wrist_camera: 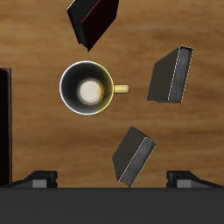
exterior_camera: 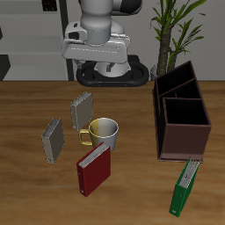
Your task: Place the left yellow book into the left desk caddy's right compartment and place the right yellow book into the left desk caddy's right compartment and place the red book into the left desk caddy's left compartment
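My gripper (exterior_camera: 97, 58) hangs high at the table's back, open and empty, above the books; in the wrist view (wrist_camera: 112, 179) its fingertips (wrist_camera: 39, 178) stand wide apart. The left yellow book (exterior_camera: 82, 110) (wrist_camera: 133, 156) lies nearest under it. The right yellow book (exterior_camera: 53, 141) (wrist_camera: 171, 74) lies nearer the front edge. The red book (exterior_camera: 93, 169) (wrist_camera: 92, 19) lies close to the front edge. The left desk caddy (exterior_camera: 182, 128) is dark maroon with three compartments, all empty; only its wall edge (wrist_camera: 4, 122) shows in the wrist view.
A yellow-handled mug (exterior_camera: 103, 132) (wrist_camera: 87, 87) stands between the three books. A long green book (exterior_camera: 185, 186) lies in front of the caddy. A potted plant (exterior_camera: 171, 35) stands behind the caddy, beside the robot's base.
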